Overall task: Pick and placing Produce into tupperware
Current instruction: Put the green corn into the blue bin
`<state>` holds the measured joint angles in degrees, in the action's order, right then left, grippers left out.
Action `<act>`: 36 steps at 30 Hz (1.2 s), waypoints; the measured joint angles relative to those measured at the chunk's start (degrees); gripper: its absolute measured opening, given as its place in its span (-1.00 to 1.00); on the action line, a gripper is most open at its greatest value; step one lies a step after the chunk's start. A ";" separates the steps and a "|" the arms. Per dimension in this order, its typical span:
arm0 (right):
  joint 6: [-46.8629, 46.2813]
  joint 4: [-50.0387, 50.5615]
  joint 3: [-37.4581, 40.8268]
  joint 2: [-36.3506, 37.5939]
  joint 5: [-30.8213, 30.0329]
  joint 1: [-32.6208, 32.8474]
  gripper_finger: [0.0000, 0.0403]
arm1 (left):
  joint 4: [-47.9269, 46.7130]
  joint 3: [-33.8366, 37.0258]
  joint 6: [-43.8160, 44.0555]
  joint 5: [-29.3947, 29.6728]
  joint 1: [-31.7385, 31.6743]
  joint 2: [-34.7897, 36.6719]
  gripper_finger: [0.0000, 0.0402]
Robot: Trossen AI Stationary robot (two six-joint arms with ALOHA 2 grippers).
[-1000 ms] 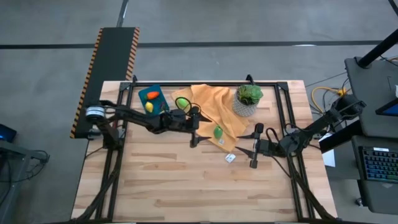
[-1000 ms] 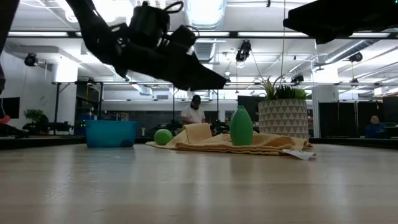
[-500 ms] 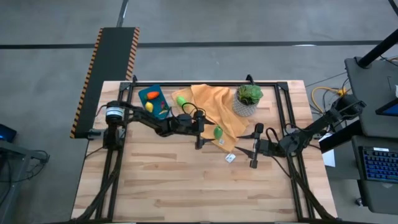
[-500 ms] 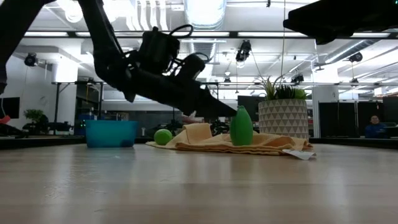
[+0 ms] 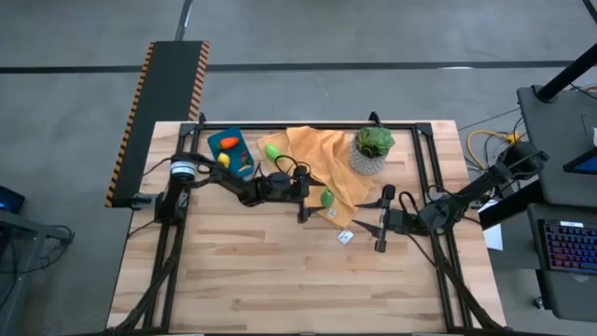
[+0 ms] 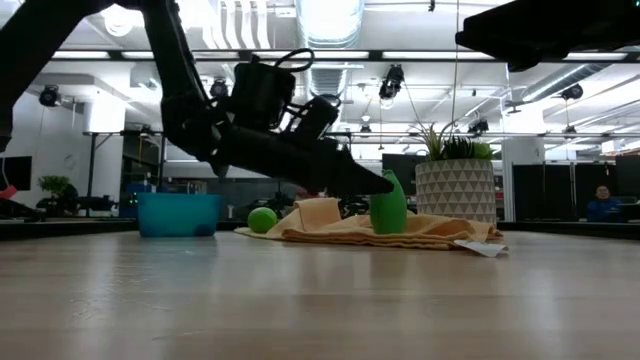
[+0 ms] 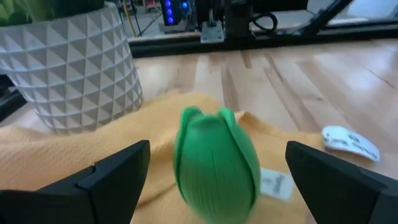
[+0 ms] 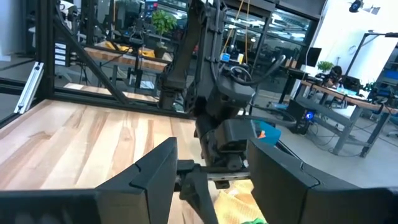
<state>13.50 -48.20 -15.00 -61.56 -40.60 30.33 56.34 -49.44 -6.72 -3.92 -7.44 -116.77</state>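
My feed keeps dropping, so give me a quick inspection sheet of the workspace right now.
Surface: wooden slat table, orange-yellow cloth spread at the far middle.
Job's things: blue plastic container holds orange and yellow toy pieces; green pear-shaped toy upright on the cloth; small round green toy at the cloth's far edge.
Clutter: leafy plant in pale patterned pot; small white tag.
Grippers: left gripper open, straddling the pear-shaped toy; right gripper open, waiting at the right.
Cables: yellow cable off the table's right.
Surroundings: desks, keyboard.

Four produce pieces (image 5: 327, 198), one tupperware (image 5: 230, 151), one cloth (image 5: 317, 159).
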 joint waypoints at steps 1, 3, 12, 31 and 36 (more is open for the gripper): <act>0.01 0.02 0.02 0.00 0.00 0.02 -0.07 | 0.34 -0.49 0.11 0.02 -0.01 -0.60 0.79; -0.01 -0.09 0.02 0.00 0.00 0.01 -0.07 | 0.34 -1.24 0.41 -0.01 -0.02 -1.88 0.79; 0.02 -0.01 0.00 -0.01 0.00 0.00 -0.07 | -0.04 -3.77 0.60 -0.05 0.02 -4.74 0.79; 0.06 0.00 0.02 0.00 0.00 0.00 -0.07 | -2.03 -4.29 1.98 -0.11 0.04 -4.09 0.50; 0.08 -0.01 0.02 0.00 0.00 -0.01 -0.07 | -2.05 -4.27 1.99 -0.11 0.04 -4.09 0.21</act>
<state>13.58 -48.21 -14.98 -61.56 -40.60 30.33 54.28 -53.71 -4.73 -4.03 -7.40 -120.86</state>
